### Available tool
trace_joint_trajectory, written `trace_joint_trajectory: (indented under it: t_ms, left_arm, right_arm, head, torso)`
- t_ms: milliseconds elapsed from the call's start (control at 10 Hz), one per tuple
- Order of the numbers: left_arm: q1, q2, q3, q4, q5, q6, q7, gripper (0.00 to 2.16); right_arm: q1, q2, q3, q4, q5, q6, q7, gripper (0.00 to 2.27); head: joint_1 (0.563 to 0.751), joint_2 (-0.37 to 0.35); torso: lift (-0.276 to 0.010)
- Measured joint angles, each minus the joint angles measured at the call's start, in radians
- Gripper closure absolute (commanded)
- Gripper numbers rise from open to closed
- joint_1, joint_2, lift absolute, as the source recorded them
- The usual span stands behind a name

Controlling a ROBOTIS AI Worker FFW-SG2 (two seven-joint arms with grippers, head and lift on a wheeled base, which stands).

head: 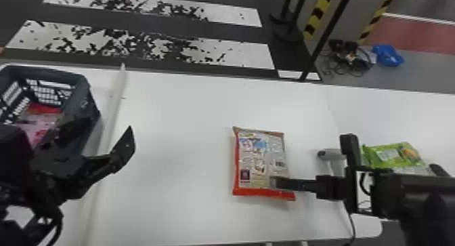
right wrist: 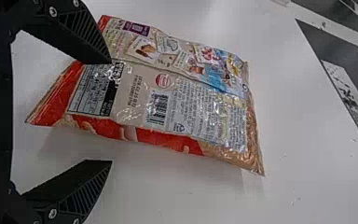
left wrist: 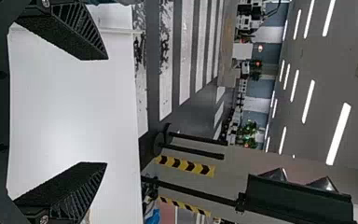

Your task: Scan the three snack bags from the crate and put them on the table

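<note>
Jaws, both pairs: spread, gripping nothing. Snack bag, red-edged: back upward on the worktop, by the right pair, presumably presenting its barcode; pink packet, probably another, in left crate.

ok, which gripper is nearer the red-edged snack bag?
Right. The right gripper is at the bag's near right corner; the left gripper is well off left, by the crate.
</note>
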Motion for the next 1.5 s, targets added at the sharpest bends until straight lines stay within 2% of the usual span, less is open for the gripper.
trace_joint_trajectory:
  t_ms: [100, 200, 400, 600, 900, 1000, 1200, 1500]
  left_arm:
    - [-0.001, 0.0, 0.0, 0.001, 0.0, 0.001, 0.0, 0.06]
    - [-0.005, 0.0, -0.001, 0.004, -0.001, 0.001, 0.0, 0.06]
    - [-0.017, 0.0, -0.008, 0.016, -0.003, 0.004, 0.002, 0.06]
    - [-0.022, 0.001, -0.008, 0.022, -0.002, 0.004, 0.002, 0.06]
    - [-0.032, 0.002, -0.004, 0.037, 0.003, 0.003, 0.002, 0.06]
    - [-0.037, 0.002, -0.004, 0.042, 0.003, 0.003, 0.002, 0.06]
    - [-0.039, 0.003, -0.005, 0.046, 0.002, 0.006, 0.001, 0.06]
    - [-0.043, 0.003, -0.008, 0.059, -0.002, 0.015, 0.002, 0.06]
  right_arm:
    - [-0.005, -0.001, 0.014, 0.008, 0.005, 0.0, 0.016, 0.85]
    - [-0.007, -0.004, 0.028, 0.011, 0.014, 0.002, 0.034, 2.09]
    - [-0.01, -0.004, 0.047, 0.015, 0.025, 0.001, 0.041, 2.19]
    - [0.008, 0.001, 0.027, -0.026, 0.006, -0.005, 0.034, 2.19]
    - [0.06, 0.038, -0.07, -0.187, -0.095, 0.0, -0.003, 2.19]
    - [0.064, 0.057, -0.119, -0.224, -0.142, -0.01, -0.051, 2.19]
    - [0.051, 0.1, -0.239, -0.225, -0.267, -0.135, -0.249, 2.19]
    - [-0.067, 0.11, -0.348, -0.028, -0.379, -0.38, -0.547, 2.23]
  head:
    - [0.695, -0.162]
    - [0.695, -0.153]
    - [0.695, -0.148]
    - [0.695, -0.146]
    - [0.695, -0.13]
    - [0.695, -0.134]
    - [0.695, -0.197]
    - [0.695, -0.317]
  torso:
    - [-0.094]
    - [-0.094]
    - [-0.094]
    - [-0.094]
    - [-0.094]
    - [-0.094]
    - [-0.094]
    - [-0.094]
